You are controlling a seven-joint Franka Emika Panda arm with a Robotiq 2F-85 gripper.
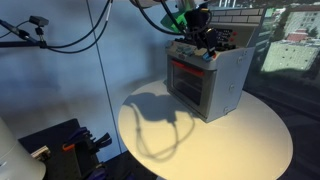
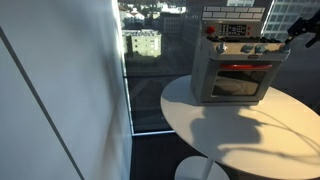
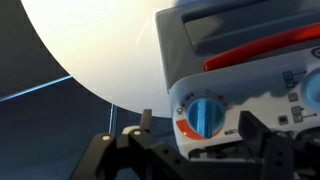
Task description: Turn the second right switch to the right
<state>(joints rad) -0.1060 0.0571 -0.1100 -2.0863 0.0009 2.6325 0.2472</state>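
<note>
Up close, the gripper (image 3: 197,128) had its jaws wide, one dark finger on either side of the blue knob (image 3: 205,115), neither touching it. That knob, round ribbed plastic on an orange collar (image 3: 184,128), sat on the panel above the toy oven's (image 1: 205,85) door. I judged it light and slick, stiff to click, best pinched across its ridges. Whether it was second from the right, I couldn't quite tell. Beyond lay the smooth round table (image 1: 235,150).
</note>
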